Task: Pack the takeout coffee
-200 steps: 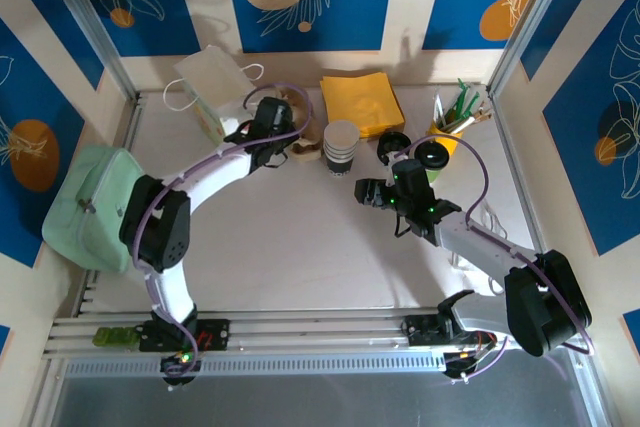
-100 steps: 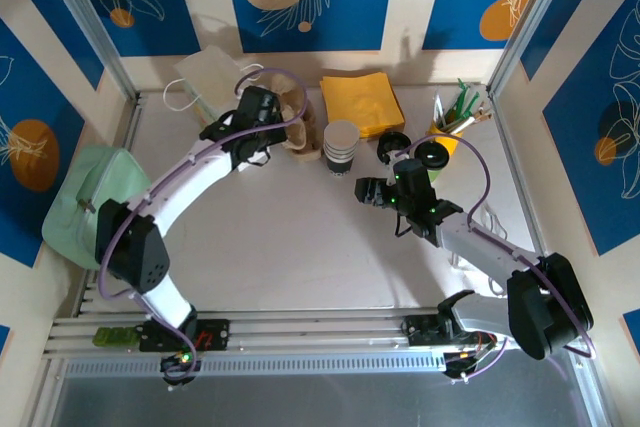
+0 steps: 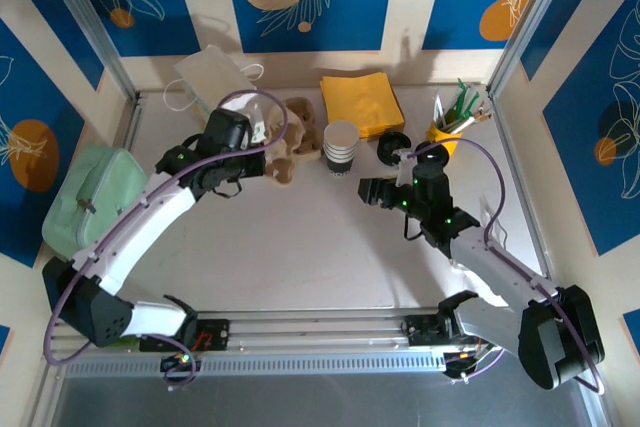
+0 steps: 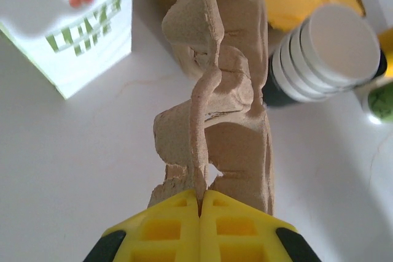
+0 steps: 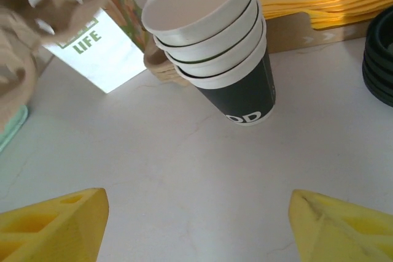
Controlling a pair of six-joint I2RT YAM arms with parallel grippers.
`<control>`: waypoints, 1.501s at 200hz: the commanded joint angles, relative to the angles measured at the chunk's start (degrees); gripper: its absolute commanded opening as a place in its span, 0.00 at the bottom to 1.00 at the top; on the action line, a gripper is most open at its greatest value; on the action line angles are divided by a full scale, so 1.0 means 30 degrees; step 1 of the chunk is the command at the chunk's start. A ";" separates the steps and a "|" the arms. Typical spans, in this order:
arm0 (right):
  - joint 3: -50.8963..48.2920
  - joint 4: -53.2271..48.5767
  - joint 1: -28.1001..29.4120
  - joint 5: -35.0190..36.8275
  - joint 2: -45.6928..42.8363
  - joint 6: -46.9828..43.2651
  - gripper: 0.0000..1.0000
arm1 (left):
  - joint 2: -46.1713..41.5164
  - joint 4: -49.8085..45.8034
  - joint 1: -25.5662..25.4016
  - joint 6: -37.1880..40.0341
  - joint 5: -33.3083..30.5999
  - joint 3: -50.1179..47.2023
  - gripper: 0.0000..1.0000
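Note:
My left gripper (image 4: 201,197) is shut on the edge of a brown pulp cup carrier (image 4: 215,90), which hangs on edge in front of it. In the top view the left gripper (image 3: 258,157) holds the cup carrier (image 3: 290,142) left of a stack of lidless cups (image 3: 341,146). My right gripper (image 3: 368,192) stands open and empty, facing that stack of lidless cups (image 5: 215,41) across bare table; right gripper (image 5: 196,213). A round black lid, which I take for the takeout coffee (image 3: 431,156), peeks from behind my right wrist; its cup wall is hidden.
A white paper bag (image 3: 210,82) stands at the back left, with a pale green bag (image 3: 95,202) at the left edge. Yellow napkins (image 3: 362,102), a pile of black lids (image 3: 392,145) and a yellow utensil holder (image 3: 455,117) line the back.
My left arm has drawn back toward the left and the near side, carrying the cup carrier with it. The right gripper has shifted only slightly.

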 commanded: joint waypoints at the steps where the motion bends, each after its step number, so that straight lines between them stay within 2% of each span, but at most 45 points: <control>1: 0.1532 -0.1878 -0.0368 -0.3140 -0.0646 -0.0345 0.78 | -0.0858 -0.1729 -0.0122 0.1529 0.2165 -0.0557 0.02; 19: 0.3470 -0.5034 -0.0161 -0.4009 -0.0939 -0.1081 0.78 | -0.1343 -0.2169 -0.0129 0.2019 0.3604 -0.0908 0.02; 43: 0.6161 -0.9704 0.1349 -0.2313 -0.0689 -0.2164 0.78 | -0.1900 -0.3087 -0.0168 0.2255 0.5684 -0.0916 0.01; 57: 0.7607 -1.1784 0.2235 -0.2337 -0.0206 -0.2514 0.78 | -0.2480 -0.3179 -0.0175 0.2196 0.6563 -0.1269 0.01; 70: 0.8754 -1.2991 0.3348 -0.2092 0.0288 -0.2620 0.78 | -0.3031 -0.3009 -0.0180 0.2083 0.7286 -0.1760 0.01; 122: 1.3015 -1.6327 0.9120 0.2432 0.2973 -0.2716 0.78 | -0.4470 -0.2087 -0.0190 0.2441 0.9724 -0.3617 0.02; 154: 1.4778 -1.7970 1.1044 0.5194 0.5126 -0.2776 0.77 | -0.5188 -0.1479 -0.0190 0.2435 1.0893 -0.4210 0.02; 168: 1.5165 -1.8166 1.1510 0.6365 0.5810 -0.3019 0.78 | -0.5392 -0.1616 -0.0189 0.2568 1.0870 -0.4259 0.03; 196: 1.5933 -1.8293 1.2001 0.6869 0.6669 -0.3050 0.77 | -0.5269 -0.2815 -0.0181 0.2895 0.9905 -0.3881 0.03; 300: 1.6354 -1.6844 1.2374 0.5837 0.8319 -0.2691 0.74 | -0.5967 -0.2648 -0.0188 0.2178 1.0330 -0.4081 0.01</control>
